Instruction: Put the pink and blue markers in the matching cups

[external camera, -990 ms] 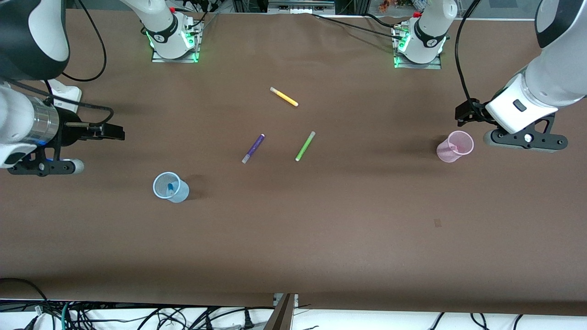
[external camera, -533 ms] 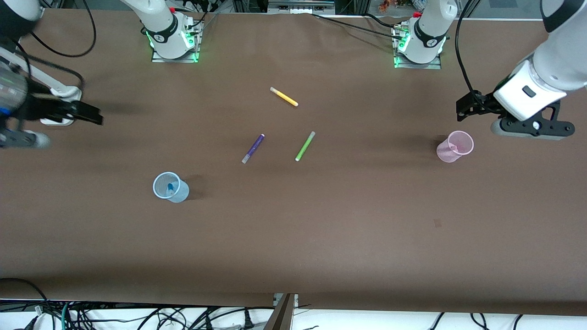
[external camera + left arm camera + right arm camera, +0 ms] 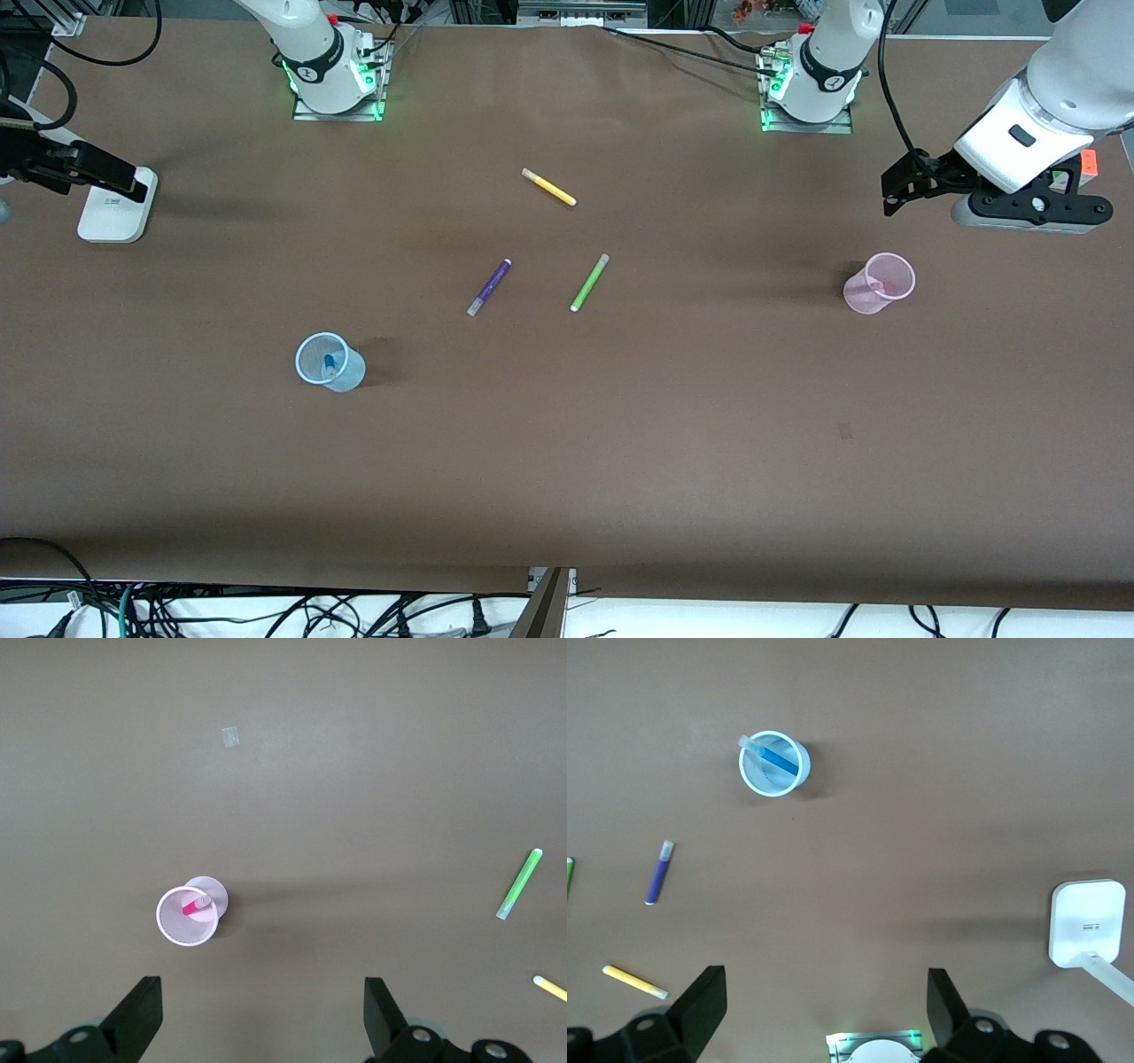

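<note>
Left gripper [image 3: 257, 1028] is seen raised over the desk [image 3: 620, 461] at the left arm's end, its fingers [image 3: 133, 1023] spread wide and nothing held between them. Directly under it, in the left wrist view, stands the pink cup [image 3: 188, 916] with the pink marker [image 3: 195, 904] leaning inside, pale end up at the rim. In the front view this cup sits at about 3 o'clock of the desk's middle.

Right gripper [image 3: 824, 1023] is likewise held wide and empty, over the desk's edge at the right arm's end (only its dark tip is caught in the front view, at about 10 o'clock). A white box [image 3: 117, 206] with a cable is noted on the desk under that tip.

The blue cup [image 3: 330, 361] is found upright at about 8 o'clock from the desk's middle, with the blue marker [image 3: 778, 760] slanted inside it, pale end resting on the rim.

Three loose markers are recorded lying flat near the centre: a yellow marker [image 3: 548, 187] at 12 o'clock, a purple marker [image 3: 489, 287] and a green marker [image 3: 589, 283] side by side nearer the front camera, apart from each other and from both cups.
</note>
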Available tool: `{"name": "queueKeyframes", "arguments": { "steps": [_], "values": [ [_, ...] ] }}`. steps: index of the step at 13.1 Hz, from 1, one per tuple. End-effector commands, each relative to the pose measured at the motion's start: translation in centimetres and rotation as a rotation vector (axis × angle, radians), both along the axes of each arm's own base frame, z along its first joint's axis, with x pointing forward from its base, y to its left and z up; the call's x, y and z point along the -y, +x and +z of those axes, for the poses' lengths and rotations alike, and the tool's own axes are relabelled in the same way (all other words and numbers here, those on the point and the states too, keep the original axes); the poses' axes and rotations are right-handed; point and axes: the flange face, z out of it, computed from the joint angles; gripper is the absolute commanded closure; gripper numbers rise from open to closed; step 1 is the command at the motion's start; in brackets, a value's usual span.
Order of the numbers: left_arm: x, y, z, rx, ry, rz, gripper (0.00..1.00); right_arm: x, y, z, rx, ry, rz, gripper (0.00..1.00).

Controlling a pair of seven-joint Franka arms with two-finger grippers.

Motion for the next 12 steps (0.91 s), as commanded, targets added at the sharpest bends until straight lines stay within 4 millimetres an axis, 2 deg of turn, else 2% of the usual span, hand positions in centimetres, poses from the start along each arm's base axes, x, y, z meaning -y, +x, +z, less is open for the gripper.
{"name": "queueKeyframes", "arguments": {
  "steps": [1,5,12],
  "values": [
    [-1.1,1.1,0.5,0.017,-0.019,0.024,0.00,-0.9,-0.2,0.1,0.000,-0.047,0.037,0.00],
    [-1.4,2.3,0.8,-0.012,-0.021,0.033,0.00,-1.1,0.0,-0.2,-0.002,-0.060,0.046,0.00],
    [-1.3,2.5,0.7,-0.014,-0.020,0.029,0.00,-0.5,0.7,-0.3,-0.002,-0.060,0.036,0.00]
  ]
}}
